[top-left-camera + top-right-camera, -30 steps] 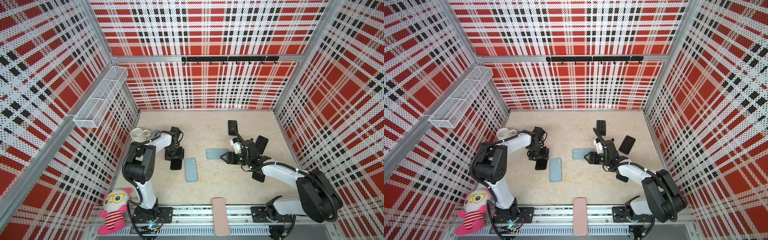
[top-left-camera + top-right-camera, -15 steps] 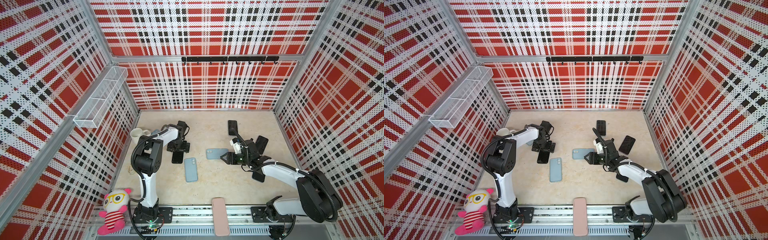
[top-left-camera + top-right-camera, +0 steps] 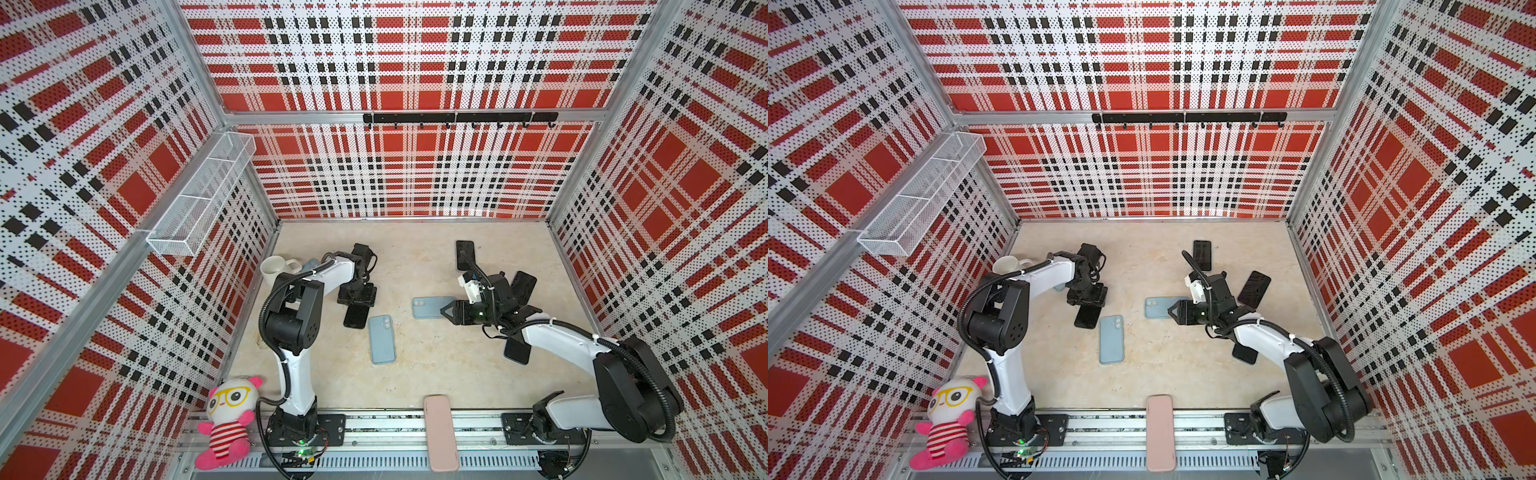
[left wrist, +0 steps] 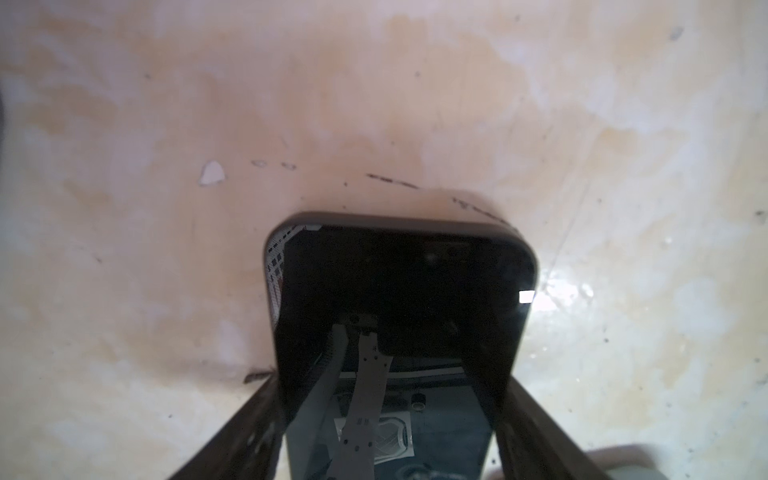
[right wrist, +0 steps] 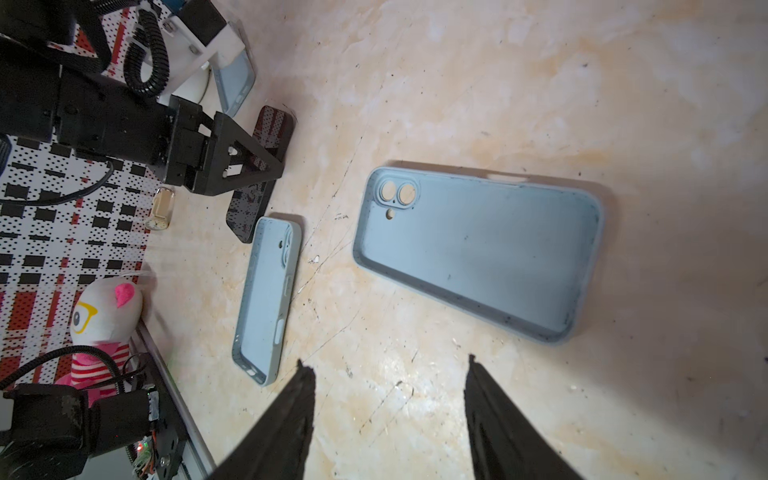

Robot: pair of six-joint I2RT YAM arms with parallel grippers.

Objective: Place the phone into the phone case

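Two pale blue silicone phone cases lie near the middle of the beige table (image 3: 415, 374). The open case (image 3: 430, 307) lies hollow side up, and the second case (image 3: 381, 338) lies nearer the front and left edges.

The left gripper (image 3: 356, 302) stands over the far end of a flat black phone (image 3: 355, 319). This phone lies on the table toward the left edge, just beside the second case. In the left wrist view its fingers (image 4: 253, 415) are closed against the phone's two long sides (a grip across the width).

The right gripper (image 3: 448, 311) hovers above the open case's right end. Its fingers (image 5: 291, 415) are spread apart with nothing between them, and the tips stop short of the case.

Three spare black phones (image 3: 465, 254) lie toward the right edge, one partly under the right arm.
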